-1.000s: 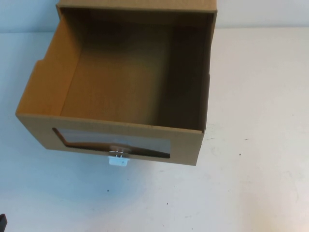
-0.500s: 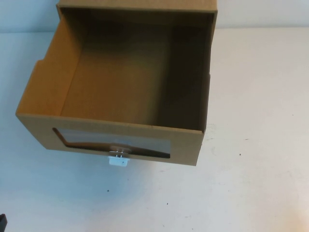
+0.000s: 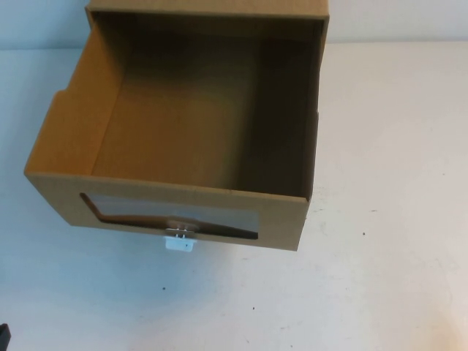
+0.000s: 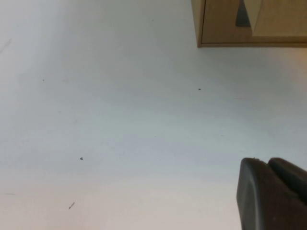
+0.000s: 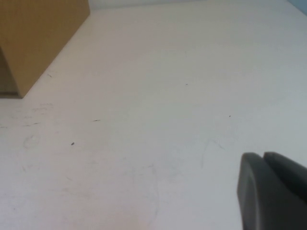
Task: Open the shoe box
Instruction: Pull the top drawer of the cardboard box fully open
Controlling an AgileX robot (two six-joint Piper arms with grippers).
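There was the shoe box at the far-left middle of the worktop, and it stood open: the cardboard drawer was pulled out of its outer sleeve towards the robot, bare brown inside, nothing in it. On the drawer's front panel ran a long clear window, and under it hung a small white pull tab.

The worktop itself was white and matte, dotted with a few dark specks and faint scuffs near the box's right corner. Behind its far edge rose a pale wall, plain and evenly lit, the light cooler on the left side.

The left gripper sat low over bare worktop, well apart from the box, whose front corner showed far across the left wrist view; its dark fingers lay pressed together, empty. The right gripper sat likewise over open worktop on the right, fingers closed together on nothing, with the box's side off at a distance. Neither gripper touched the box.
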